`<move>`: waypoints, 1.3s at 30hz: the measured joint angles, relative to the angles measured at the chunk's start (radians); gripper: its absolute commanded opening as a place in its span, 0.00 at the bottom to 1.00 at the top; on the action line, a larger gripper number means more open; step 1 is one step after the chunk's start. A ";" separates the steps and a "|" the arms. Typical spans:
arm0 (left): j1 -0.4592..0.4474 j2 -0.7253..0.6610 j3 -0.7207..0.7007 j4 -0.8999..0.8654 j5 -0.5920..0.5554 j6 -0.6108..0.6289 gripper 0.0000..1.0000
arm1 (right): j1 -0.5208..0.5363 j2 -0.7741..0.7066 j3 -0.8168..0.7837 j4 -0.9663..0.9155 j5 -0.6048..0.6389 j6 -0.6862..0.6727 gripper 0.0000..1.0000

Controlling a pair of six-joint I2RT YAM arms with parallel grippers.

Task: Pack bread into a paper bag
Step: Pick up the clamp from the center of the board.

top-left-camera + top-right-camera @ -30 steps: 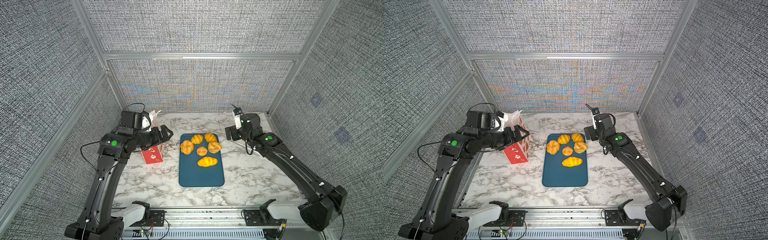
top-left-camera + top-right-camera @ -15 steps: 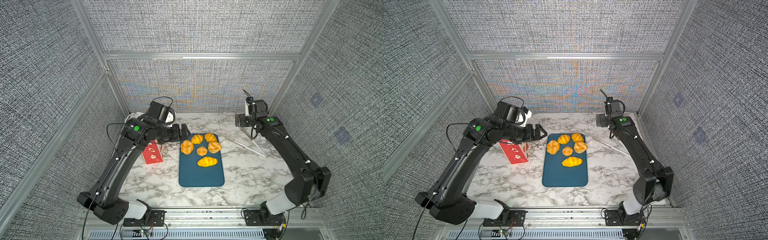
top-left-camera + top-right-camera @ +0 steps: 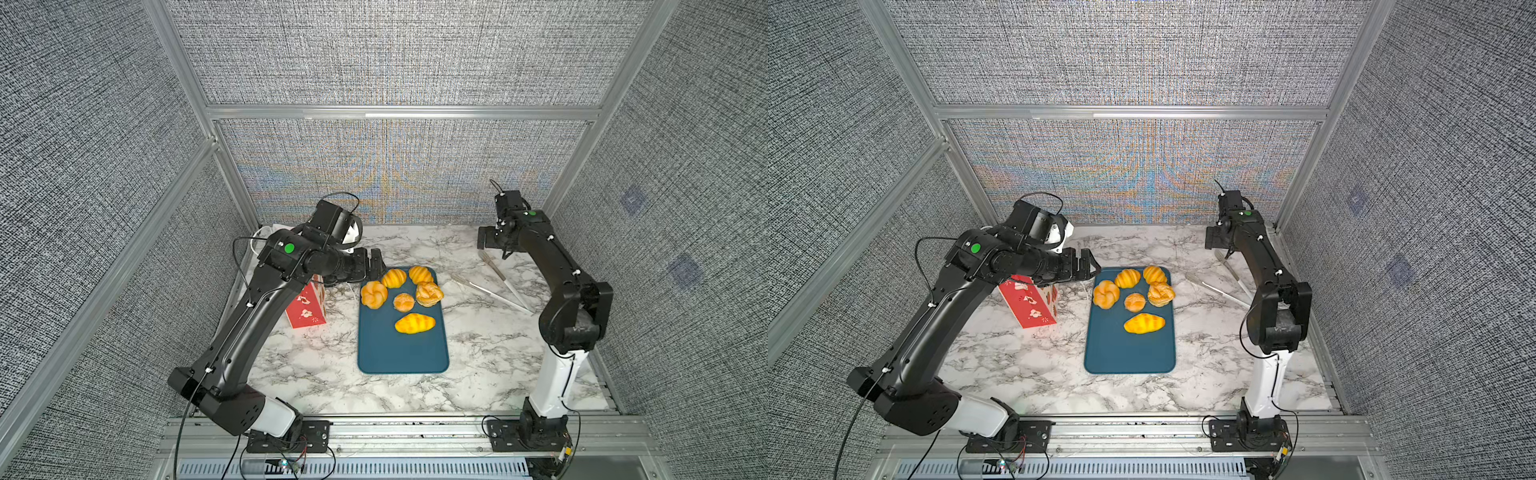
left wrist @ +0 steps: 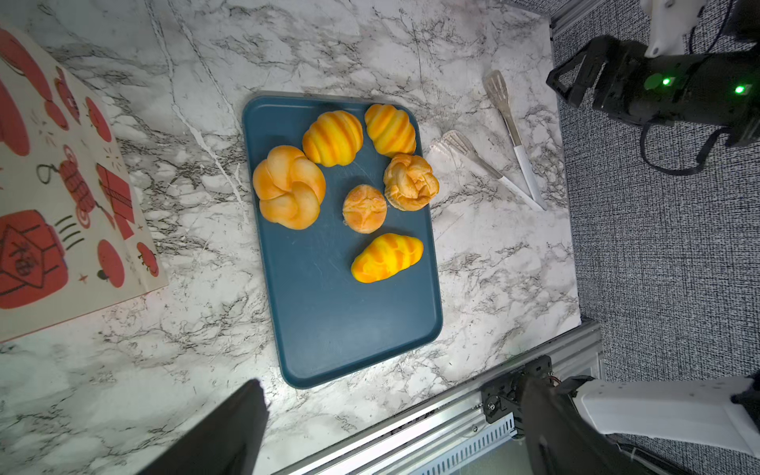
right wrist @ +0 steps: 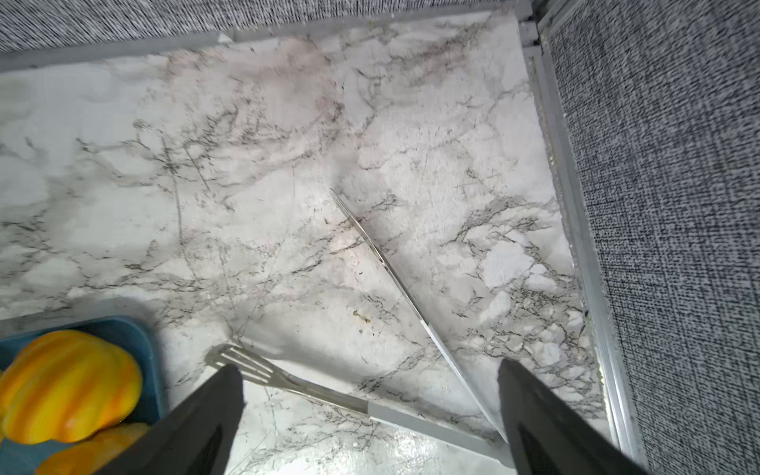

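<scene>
Several golden-orange pieces of bread, among them a knot roll [image 3: 374,294], a round bun [image 3: 403,302] and a croissant [image 3: 414,323], lie on the far half of a blue tray [image 3: 403,349]. The red and white paper bag [image 3: 306,309] stands left of the tray, its top hidden under my left forearm in both top views. My left gripper [image 3: 375,264] hovers open and empty by the tray's far left corner. The left wrist view shows the bread [image 4: 290,187] and the bag's printed face [image 4: 61,185]. My right gripper [image 3: 484,239] is open and empty at the back right, above metal tongs [image 5: 390,279].
The tongs [image 3: 494,282] lie spread on the marble right of the tray, handles toward the right arm's base. Fabric walls with aluminium posts close in the back and both sides. A metal rail [image 3: 395,432] runs along the front edge.
My left gripper has swung from over the bag rightward to the tray's far left corner. My right gripper has drawn away from the tray toward the back right, over the tongs.
</scene>
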 measured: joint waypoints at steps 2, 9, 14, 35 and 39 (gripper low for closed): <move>-0.002 0.011 0.000 0.000 0.001 0.001 0.99 | -0.013 0.029 0.009 -0.024 -0.002 0.000 0.99; -0.002 0.072 0.014 0.001 0.007 0.016 0.99 | -0.027 0.089 0.018 -0.042 0.008 -0.037 0.99; -0.002 0.126 0.040 0.001 0.029 0.035 0.99 | -0.046 0.141 0.040 -0.037 0.018 -0.068 0.99; -0.002 0.308 0.166 0.000 0.054 0.108 0.99 | -0.077 0.385 0.263 -0.009 -0.097 -0.108 0.88; -0.002 0.324 0.166 0.000 0.054 0.111 0.99 | -0.078 0.399 0.266 -0.009 -0.120 -0.104 0.81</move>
